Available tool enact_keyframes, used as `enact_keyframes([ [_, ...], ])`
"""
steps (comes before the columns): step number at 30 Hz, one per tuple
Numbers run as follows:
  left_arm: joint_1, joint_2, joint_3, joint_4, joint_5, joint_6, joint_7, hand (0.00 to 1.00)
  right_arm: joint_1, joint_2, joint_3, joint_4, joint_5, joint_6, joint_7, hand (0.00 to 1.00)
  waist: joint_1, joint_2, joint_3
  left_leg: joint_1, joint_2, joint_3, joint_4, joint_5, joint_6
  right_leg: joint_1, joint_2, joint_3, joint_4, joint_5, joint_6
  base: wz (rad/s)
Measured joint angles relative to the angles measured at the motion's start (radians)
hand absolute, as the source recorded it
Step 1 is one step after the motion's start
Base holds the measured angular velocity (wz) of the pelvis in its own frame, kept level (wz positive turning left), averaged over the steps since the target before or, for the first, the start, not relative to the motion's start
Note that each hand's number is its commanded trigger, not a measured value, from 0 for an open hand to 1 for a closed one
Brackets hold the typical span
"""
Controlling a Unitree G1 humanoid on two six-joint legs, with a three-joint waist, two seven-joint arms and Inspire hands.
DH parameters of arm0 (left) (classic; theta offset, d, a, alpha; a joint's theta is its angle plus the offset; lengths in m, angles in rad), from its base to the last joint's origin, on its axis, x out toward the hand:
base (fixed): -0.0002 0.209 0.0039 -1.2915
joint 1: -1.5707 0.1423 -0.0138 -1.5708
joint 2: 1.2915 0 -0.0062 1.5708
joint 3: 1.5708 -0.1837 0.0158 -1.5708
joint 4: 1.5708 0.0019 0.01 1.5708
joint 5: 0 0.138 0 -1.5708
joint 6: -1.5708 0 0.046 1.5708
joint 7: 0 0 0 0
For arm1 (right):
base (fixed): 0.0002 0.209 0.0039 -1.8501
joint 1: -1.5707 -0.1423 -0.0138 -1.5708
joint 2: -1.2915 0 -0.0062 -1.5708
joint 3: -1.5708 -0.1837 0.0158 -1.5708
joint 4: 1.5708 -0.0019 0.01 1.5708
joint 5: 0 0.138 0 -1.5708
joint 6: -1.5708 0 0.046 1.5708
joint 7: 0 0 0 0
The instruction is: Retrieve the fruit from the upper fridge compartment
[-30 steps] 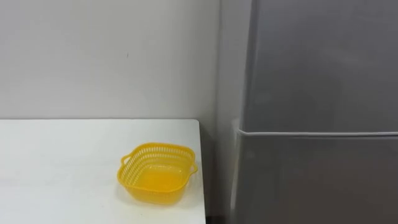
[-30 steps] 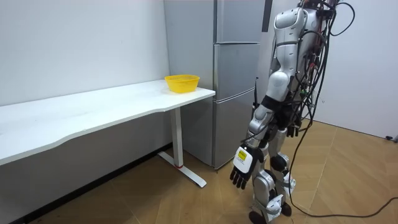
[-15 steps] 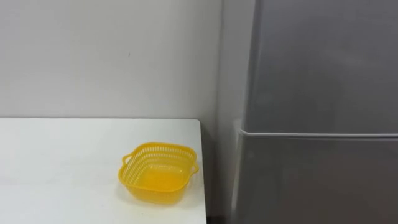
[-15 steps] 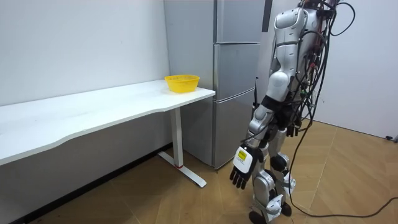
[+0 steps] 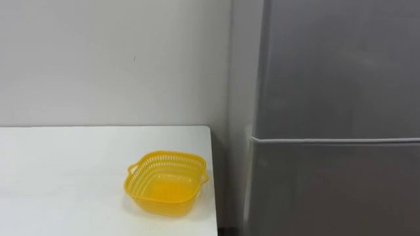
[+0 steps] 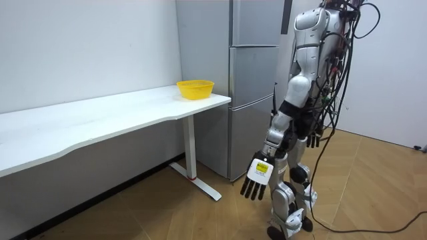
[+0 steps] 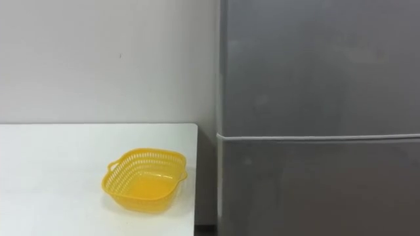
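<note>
While the robot stands just before the fridge (image 6: 253,100), its left hand (image 6: 257,180) hangs low by the thigh, empty, fingers straight and slightly spread, pointing down; the right hand (image 6: 312,139) is at the hip and its state cannot be told. From both hands the upper door (image 5: 341,65) lies ahead and well above, shut, so whatever is to be fetched sits unseen behind it. Its upright left edge seems nearer the left hand, and left of the fridge a basket (image 5: 166,181) rests on the table (image 5: 65,170).
</note>
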Motion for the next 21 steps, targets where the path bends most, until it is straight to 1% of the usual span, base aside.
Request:
enact_keyframes([
  [2,-0.01,-0.002,0.024,-0.004,-0.064,-0.018,0.022,0.0,0.001,0.0,-0.003,0.0,-0.003,-0.01,-0.004,0.0,0.003,0.0,0.0002,0.001,0.0,0.0,0.0,0.0,0.0,0.0,0.0,0.002,0.0,0.0,0.0,0.0],
  [3,-0.013,-0.002,0.033,-0.011,-0.078,-0.02,0.025,0.0,0.001,0.0,-0.004,0.0,-0.003,-0.014,-0.005,0.0,0.004,0.0,0.0004,0.001,0.001,0.002,0.0,0.0,0.0,0.001,0.0,0.003,0.0,0.0,0.0,0.0],
  [5,-0.012,-0.001,0.041,-0.097,-0.145,-0.028,0.046,0.0,0.0,0.0,-0.014,-0.001,-0.003,-0.029,-0.009,0.0,0.006,-0.001,0.0017,0.0,0.001,0.005,0.001,0.0,0.0,0.0,0.0,0.001,0.0,0.0,0.0,0.0],
  [6,-0.016,-0.001,0.042,-0.149,-0.166,-0.04,0.062,0.0,-0.002,0.0,-0.018,-0.003,-0.004,-0.033,-0.014,0.0,0.006,-0.001,0.0018,-0.001,0.001,0.005,0.0,0.0,0.0,-0.001,0.0,0.002,0.0,0.0,0.0,0.0],
  [7,-0.022,-0.001,0.042,-0.168,-0.183,-0.049,0.071,0.0,-0.002,0.0,-0.018,-0.004,-0.005,-0.036,-0.017,0.0,0.006,-0.001,0.0018,-0.001,0.001,0.007,0.0,0.0,0.0,-0.002,0.0,0.001,0.001,0.0,0.0,-0.05],
  [9,-0.04,-0.002,0.043,-0.245,-0.215,-0.07,0.104,0.0,-0.003,0.0,-0.018,-0.012,-0.006,-0.041,-0.021,0.0,0.006,0.0,0.0007,-0.006,0.002,0.011,0.0,0.0,0.0,-0.01,0.001,0.003,0.004,0.0,0.0,-0.08],
  [10,-0.046,-0.002,0.043,-0.307,-0.229,-0.083,0.125,0.0,-0.004,0.0,-0.019,-0.018,-0.007,-0.044,-0.023,0.0,0.006,0.002,-0.0014,-0.009,0.002,0.015,0.0,0.0,0.0,-0.015,0.001,0.003,0.006,0.0,0.0,-0.09],
  [11,-0.051,-0.004,0.043,-0.361,-0.228,-0.102,0.142,0.0,-0.003,0.0,-0.019,-0.019,-0.009,-0.053,-0.025,0.0,0.006,0.001,-0.002,-0.009,0.002,0.019,0.0,0.0,0.0,-0.016,0.001,0.004,0.006,0.001,-0.001,-0.09],
  [12,-0.055,-0.005,0.043,-0.385,-0.223,-0.111,0.15,0.0,-0.002,0.0,-0.019,-0.018,-0.009,-0.056,-0.027,0.0,0.005,0.001,-0.0028,-0.009,0.002,0.021,0.001,0.0,0.0,-0.016,0.001,0.004,0.006,0.0,-0.001,-0.05],
  [13,-0.066,-0.005,0.043,-0.428,-0.222,-0.124,0.16,0.0,-0.001,0.001,-0.019,-0.019,-0.009,-0.065,-0.03,0.0,0.004,0.001,-0.0079,-0.008,0.002,0.023,0.002,0.0,0.0,-0.015,0.001,0.005,0.006,0.0,-0.001,-0.05],
  [14,-0.068,-0.005,0.042,-0.489,-0.223,-0.125,0.171,0.0,0.0,0.003,-0.019,-0.019,-0.01,-0.075,-0.029,0.0,0.004,-0.003,-0.0086,-0.007,0.002,0.026,0.004,0.001,0.0,-0.015,0.0,0.007,0.006,0.0,0.0,-0.03],
  [15,-0.068,-0.006,0.042,-0.524,-0.223,-0.125,0.177,0.0,0.0,0.004,-0.019,-0.02,-0.018,-0.08,-0.029,0.0,0.004,-0.002,-0.0075,-0.007,0.002,0.026,0.004,0.001,0.0,-0.015,0.0,0.009,0.005,0.0,0.0,-0.03],
  [16,-0.068,-0.006,0.039,-0.592,-0.222,-0.127,0.188,0.0,-0.001,0.007,-0.02,-0.02,-0.036,-0.086,-0.029,0.0,0.004,-0.005,-0.0065,-0.007,0.002,0.027,0.004,0.001,0.0,-0.016,0.001,0.015,0.003,0.0,0.0,0.0],
  [17,-0.069,-0.007,0.032,-0.654,-0.222,-0.135,0.202,0.0,-0.005,0.009,-0.02,-0.021,-0.039,-0.092,-0.029,0.0,0.003,-0.008,-0.0074,-0.008,0.002,0.027,0.004,0.001,0.0,-0.016,0.001,0.015,0.002,0.0,0.0,0.0],
  [18,-0.069,-0.008,0.03,-0.687,-0.222,-0.135,0.206,0.0,-0.006,0.009,-0.02,-0.021,-0.039,-0.098,-0.03,0.0,0.002,-0.01,-0.0076,-0.008,0.002,0.028,0.004,0.001,0.0,-0.017,0.0,0.015,0.001,0.0,0.0,0.0],
  [20,-0.069,-0.009,0.009,-0.821,-0.221,-0.142,0.223,0.0,-0.003,0.01,-0.019,-0.026,-0.03,-0.117,-0.031,0.0,0.0,-0.013,-0.0068,-0.015,0.003,0.027,0.004,0.001,0.0,-0.02,0.001,0.017,0.0,0.0,0.0,0.02],
  [21,-0.069,-0.009,0.004,-0.852,-0.221,-0.143,0.223,0.0,-0.002,0.01,-0.019,-0.029,-0.031,-0.117,-0.032,0.0,-0.001,-0.013,-0.0069,-0.016,0.003,0.027,0.004,0.001,0.0,-0.022,0.001,0.019,0.0,0.0,0.0,0.05],
])
